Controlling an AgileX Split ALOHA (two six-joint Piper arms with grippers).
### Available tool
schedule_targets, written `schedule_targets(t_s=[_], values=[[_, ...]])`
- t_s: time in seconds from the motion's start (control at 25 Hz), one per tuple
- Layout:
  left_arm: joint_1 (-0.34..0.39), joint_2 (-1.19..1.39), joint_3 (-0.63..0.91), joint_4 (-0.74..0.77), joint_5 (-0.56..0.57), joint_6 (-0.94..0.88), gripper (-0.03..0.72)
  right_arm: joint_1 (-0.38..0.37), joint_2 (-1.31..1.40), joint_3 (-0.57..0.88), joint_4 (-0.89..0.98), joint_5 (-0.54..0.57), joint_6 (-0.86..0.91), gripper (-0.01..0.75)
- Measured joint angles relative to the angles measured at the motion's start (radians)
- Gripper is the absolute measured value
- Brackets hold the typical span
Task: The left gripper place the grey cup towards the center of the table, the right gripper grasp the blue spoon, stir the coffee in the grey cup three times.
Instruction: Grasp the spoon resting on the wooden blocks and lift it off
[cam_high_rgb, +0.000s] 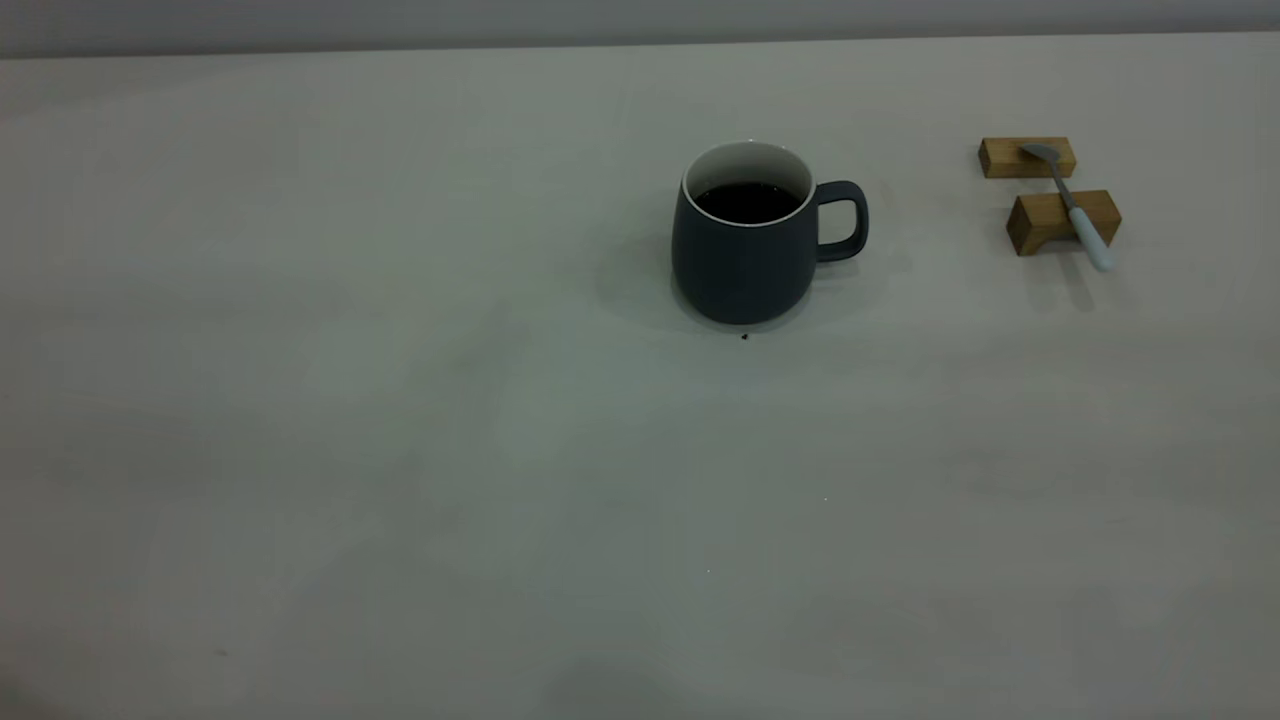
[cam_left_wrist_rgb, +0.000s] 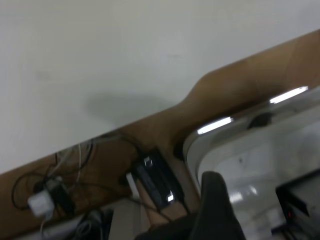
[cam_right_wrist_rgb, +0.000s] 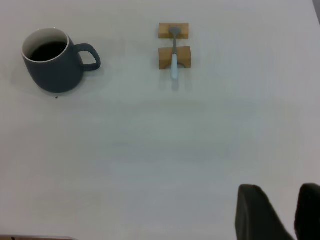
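Left gripper (cam_left_wrist_rgb: 215, 210) is hanging past the table (cam_high_rgb: 400, 450) edge over cables, one dark finger showing; cannot tell its state. Grey cup (cam_high_rgb: 745, 240) is standing upright mid-table, coffee (cam_high_rgb: 747, 202) inside, handle pointing toward the blue spoon (cam_high_rgb: 1070, 203), which is lying across two wooden blocks (cam_high_rgb: 1050, 190). Right gripper (cam_right_wrist_rgb: 280, 212) is hovering well short of both, fingers parted, nothing between them.

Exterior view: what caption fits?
Grey cup of coffee stands mid-table; blue spoon rests across two wooden blocks.
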Motion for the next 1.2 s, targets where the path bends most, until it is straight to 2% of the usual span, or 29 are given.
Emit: schedule_targets(t_s=[0.4, 0.52, 0.64, 0.8, 0.96, 1.2], values=[[0.006, -0.267, 0.04, 0.0, 0.024, -0.002, 0.585, 0.0, 0.0, 0.0, 0.0, 0.0, 0.0, 0.238], [0.069, -0.351, 0.04, -0.002, 0.028, -0.003, 0.585, 0.0, 0.0, 0.0, 0.0, 0.0, 0.0, 0.238], [0.174, -0.43, 0.04, -0.002, 0.03, -0.003, 0.585, 0.0, 0.0, 0.0, 0.0, 0.0, 0.0, 0.238], [0.271, -0.554, 0.04, -0.001, 0.037, -0.003, 0.585, 0.0, 0.0, 0.0, 0.0, 0.0, 0.0, 0.238], [0.311, -0.655, 0.04, -0.001, 0.049, -0.003, 0.585, 0.0, 0.0, 0.0, 0.0, 0.0, 0.0, 0.238], [0.312, -0.66, 0.04, -0.001, 0.054, -0.004, 0.585, 0.0, 0.0, 0.0, 0.0, 0.0, 0.0, 0.238]])
